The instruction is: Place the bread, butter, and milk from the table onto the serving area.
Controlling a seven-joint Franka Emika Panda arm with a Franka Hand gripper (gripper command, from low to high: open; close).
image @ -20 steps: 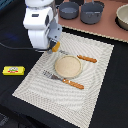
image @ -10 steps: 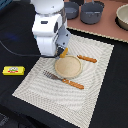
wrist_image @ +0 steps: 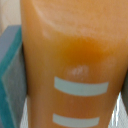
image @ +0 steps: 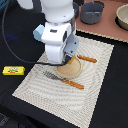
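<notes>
The large flat black table (image: 107,90) carries everything inspected here. On it lies the serving area (image: 95,82), a big beige finely striped rectangular placemat, which I take as my landmark.

My arm, white with a blue-grey housing, hangs over the placemat's middle and hides part of the round tan plate (image: 75,71) there. My gripper (image: 67,61) is low over that plate. An orange-handled fork (image: 65,80) and an orange-handled knife (image: 87,59) flank the plate on the mat.

The small golden-orange oblong bread loaf (wrist_image: 70,65) fills the wrist view, with pale scored bars across it. Blue-grey gripper parts show against both its flanks, so I judge the fingers clamped on the loaf, gripping across its width. Its long axis appears to run along the camera's line of sight, meaning the loaf hangs end-down toward the plate. Whether its lower end touches the plate, I cannot tell. I judge the hold is kept until the loaf is settled on the serving area.

The small flat bright-yellow butter packet (image: 13,71) lies on the bare table, well off the placemat toward the exterior view's left, not yet served. The milk carton is partly visible.
</notes>
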